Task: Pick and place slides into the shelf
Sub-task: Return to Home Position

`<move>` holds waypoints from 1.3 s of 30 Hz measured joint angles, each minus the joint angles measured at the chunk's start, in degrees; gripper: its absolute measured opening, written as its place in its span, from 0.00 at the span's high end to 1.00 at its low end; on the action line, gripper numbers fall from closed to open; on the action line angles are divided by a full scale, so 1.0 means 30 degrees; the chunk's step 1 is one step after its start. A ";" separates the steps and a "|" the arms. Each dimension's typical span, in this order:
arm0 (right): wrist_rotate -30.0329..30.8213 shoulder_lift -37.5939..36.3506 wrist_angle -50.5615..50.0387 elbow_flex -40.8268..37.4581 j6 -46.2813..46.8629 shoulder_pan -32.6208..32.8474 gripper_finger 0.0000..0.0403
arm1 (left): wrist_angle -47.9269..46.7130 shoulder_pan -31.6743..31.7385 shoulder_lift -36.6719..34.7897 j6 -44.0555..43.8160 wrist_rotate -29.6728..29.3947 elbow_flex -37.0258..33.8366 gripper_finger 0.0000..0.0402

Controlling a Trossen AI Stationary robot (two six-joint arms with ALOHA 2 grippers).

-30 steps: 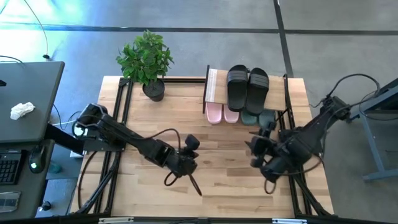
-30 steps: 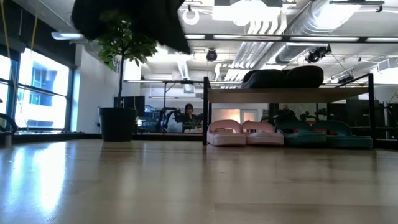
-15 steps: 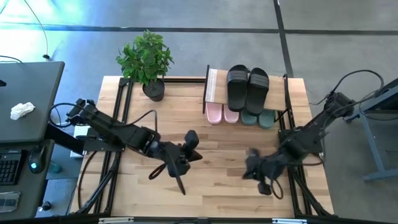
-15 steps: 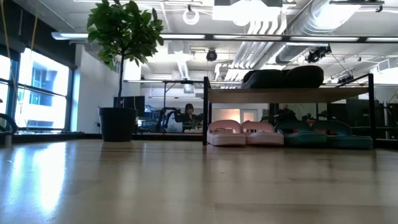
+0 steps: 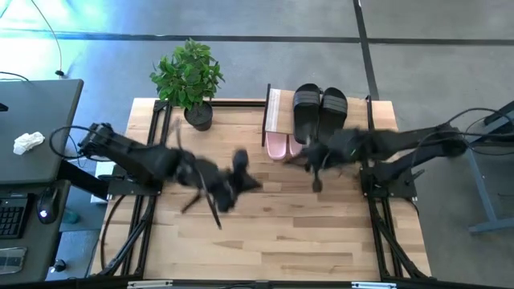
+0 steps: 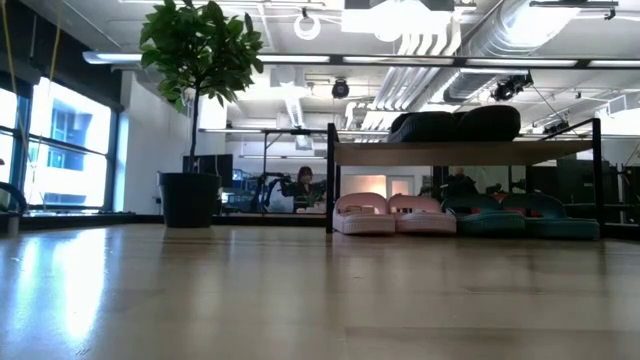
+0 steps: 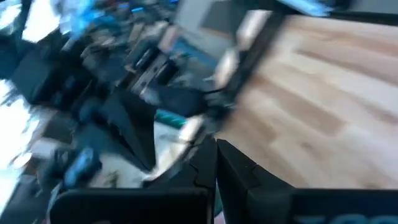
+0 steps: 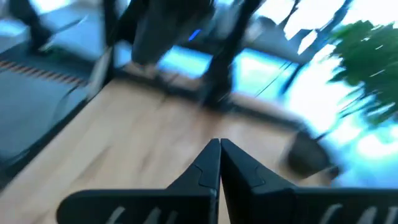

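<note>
Your shelf [image 6: 460, 152] sits at the far side of the table [image 5: 281, 241], right of centre, and it's loaded. Both black slides [image 5: 307, 112] lie side by side on the top board. The pink slides [image 6: 363, 213] and teal slides [image 6: 530, 216] are lined up in a row underneath. From above, the blurred right arm crosses the shelf front and hides the teal pair. The right gripper [image 8: 219, 146] has its fingers pressed together, gripping nothing. The left gripper [image 7: 216, 146] is over mid-table, well clear, also pinched closed and empty. The potted plant [image 5: 198, 116] stands left of the shelf, apart from it.
</note>
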 joint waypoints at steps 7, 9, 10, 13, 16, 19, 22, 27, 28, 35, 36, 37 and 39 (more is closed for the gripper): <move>-0.0063 -0.2962 -0.0221 0.2611 -0.2033 -0.3274 1.00 | -0.0109 0.3421 -0.4174 -0.0659 -0.0007 0.0015 1.00; -0.0065 -0.4320 -0.0564 0.2623 -0.2003 -0.3869 1.00 | -0.0368 0.4298 -0.5301 -0.0821 0.0061 0.0024 1.00; -0.0079 -0.5046 -0.0627 0.2485 -0.1893 -0.4095 1.00 | -0.0653 0.4616 -0.5912 -0.0995 0.0079 0.0023 1.00; -0.0073 -0.7264 -0.1121 0.1848 -0.0998 -0.4466 1.00 | -0.1482 0.5278 -0.7480 -0.1524 0.0082 0.0013 1.00; -0.0117 -0.9336 -0.1161 0.0716 -0.0176 -0.4393 1.00 | -0.2668 0.5371 -0.8827 -0.2114 0.0074 0.0003 1.00; 0.0228 -1.1295 -0.1102 -0.0645 0.0492 -0.4376 1.00 | -0.3726 0.5358 -0.9920 -0.2590 0.0072 -0.0007 1.00; 0.0541 -1.3216 -0.0999 -0.2143 0.1000 -0.4382 1.00 | -0.4830 0.5358 -1.0971 -0.2779 -0.0497 -0.0027 1.00; 0.0661 -1.6178 -0.0709 -0.4680 0.1785 -0.4376 1.00 | -0.6336 0.5366 -1.2854 -0.3103 -0.2292 -0.0030 1.00; 0.0798 -1.6709 -0.0642 -0.5166 0.2021 -0.4376 1.00 | -0.6356 0.5358 -1.3269 -0.3241 -0.2699 -0.0115 1.00; 0.0664 -1.9512 -0.0543 -0.7699 0.3187 -0.4376 1.00 | -0.5919 0.5358 -1.8183 -0.3850 -0.3443 -0.3137 1.00; 0.0546 -1.9775 -0.0541 -0.7932 0.3321 -0.4376 1.00 | -0.5741 0.5358 -1.9013 -0.4062 -0.3248 -0.3825 1.00; 0.0396 -1.9985 -0.0548 -0.8143 0.3498 -0.4376 1.00 | -0.5597 0.5358 -1.9781 -0.4194 -0.2810 -0.4568 1.00; -0.0007 -2.0300 -0.0434 -0.8539 0.3665 -0.4376 1.00 | -0.4761 0.5353 -2.1385 -0.4431 -0.1590 -0.6165 1.00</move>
